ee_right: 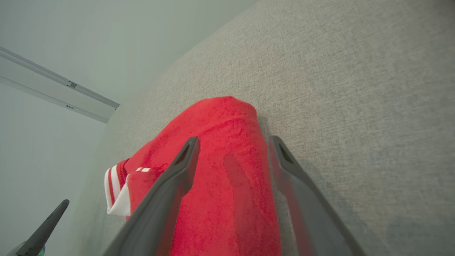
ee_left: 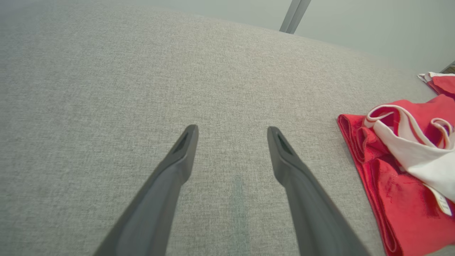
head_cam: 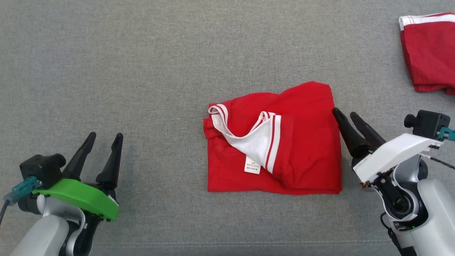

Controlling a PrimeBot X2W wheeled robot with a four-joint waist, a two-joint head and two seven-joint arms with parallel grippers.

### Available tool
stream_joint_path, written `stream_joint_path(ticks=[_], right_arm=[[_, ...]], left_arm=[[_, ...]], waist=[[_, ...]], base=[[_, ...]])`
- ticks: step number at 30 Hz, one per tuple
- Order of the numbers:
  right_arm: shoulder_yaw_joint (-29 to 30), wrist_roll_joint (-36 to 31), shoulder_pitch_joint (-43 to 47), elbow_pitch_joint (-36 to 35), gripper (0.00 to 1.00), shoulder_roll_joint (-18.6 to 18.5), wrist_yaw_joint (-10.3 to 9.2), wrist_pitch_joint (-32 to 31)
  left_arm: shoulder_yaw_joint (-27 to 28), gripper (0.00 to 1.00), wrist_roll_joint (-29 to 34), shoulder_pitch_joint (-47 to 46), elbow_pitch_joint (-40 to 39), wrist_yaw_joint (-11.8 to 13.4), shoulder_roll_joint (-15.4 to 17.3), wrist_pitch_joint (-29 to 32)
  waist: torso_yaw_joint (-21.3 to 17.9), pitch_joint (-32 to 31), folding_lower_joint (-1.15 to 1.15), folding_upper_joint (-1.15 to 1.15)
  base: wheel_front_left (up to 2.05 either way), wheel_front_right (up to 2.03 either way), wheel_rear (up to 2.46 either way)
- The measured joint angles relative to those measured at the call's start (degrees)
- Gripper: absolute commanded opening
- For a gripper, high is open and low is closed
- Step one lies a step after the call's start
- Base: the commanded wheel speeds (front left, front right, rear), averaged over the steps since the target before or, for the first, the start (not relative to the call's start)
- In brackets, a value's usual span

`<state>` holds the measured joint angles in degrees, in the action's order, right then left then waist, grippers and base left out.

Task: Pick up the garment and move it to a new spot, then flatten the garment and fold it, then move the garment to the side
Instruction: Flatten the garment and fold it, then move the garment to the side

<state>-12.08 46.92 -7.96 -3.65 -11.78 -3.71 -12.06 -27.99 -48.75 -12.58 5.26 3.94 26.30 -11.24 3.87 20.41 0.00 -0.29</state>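
The red garment [head_cam: 302,142] lies folded into a rough rectangle at the middle of the grey surface, its white striped collar and label turned up. My right gripper [head_cam: 344,112] stands open at the garment's right edge. In the right wrist view the garment [ee_right: 220,149] lies beneath and between the spread fingers of that gripper [ee_right: 234,139], which grip nothing. My left gripper [head_cam: 106,135] is open at the lower left, well clear of the cloth. In the left wrist view that gripper [ee_left: 233,128] hangs over bare fabric, with the garment [ee_left: 398,199] off to the right.
A second red garment with white trim [head_cam: 430,53] lies folded at the far right corner, also seen as a red garment [ee_left: 442,83] at the left wrist view's right edge. The grey cloth surface [head_cam: 142,71] spreads wide to the left and behind.
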Motion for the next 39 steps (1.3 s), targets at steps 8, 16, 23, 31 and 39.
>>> stream_joint_path(ticks=[8,16,23,31,39], right_arm=[[0.7,2.2,2.1,3.1,1.00,-0.7,0.20,-0.1],[-1.6,4.4,0.5,5.9,1.00,-1.3,2.12,-3.7],[-2.5,5.2,-3.8,8.5,0.00,-2.9,3.91,-7.6],[-4.9,4.4,-10.8,4.3,0.00,-6.6,6.69,-12.7],[2.6,3.0,-11.2,5.5,0.00,-14.8,2.96,-16.1]], left_arm=[[-0.2,1.00,0.0,0.1,-0.3,0.2,-0.2,0.0],[-1.7,1.00,0.0,-0.1,-1.3,0.2,-0.8,0.2],[-2.0,1.00,0.1,-0.5,-0.3,0.1,-2.3,0.1],[-1.5,1.00,0.0,-0.3,1.8,0.1,-3.6,-0.9],[-1.5,1.00,0.0,-0.1,2.0,0.1,-3.7,-1.0]], waist=[[0.2,0.5,0.00,0.00],[1.0,1.5,0.00,0.00],[3.0,1.4,0.00,0.00],[4.3,-1.8,0.00,0.00],[5.2,-4.0,0.00,0.00]], base=[[0.00,0.00,0.00],[0.00,0.00,0.00],[0.00,0.00,0.00],[0.00,0.00,0.00],[0.00,0.00,0.00]])
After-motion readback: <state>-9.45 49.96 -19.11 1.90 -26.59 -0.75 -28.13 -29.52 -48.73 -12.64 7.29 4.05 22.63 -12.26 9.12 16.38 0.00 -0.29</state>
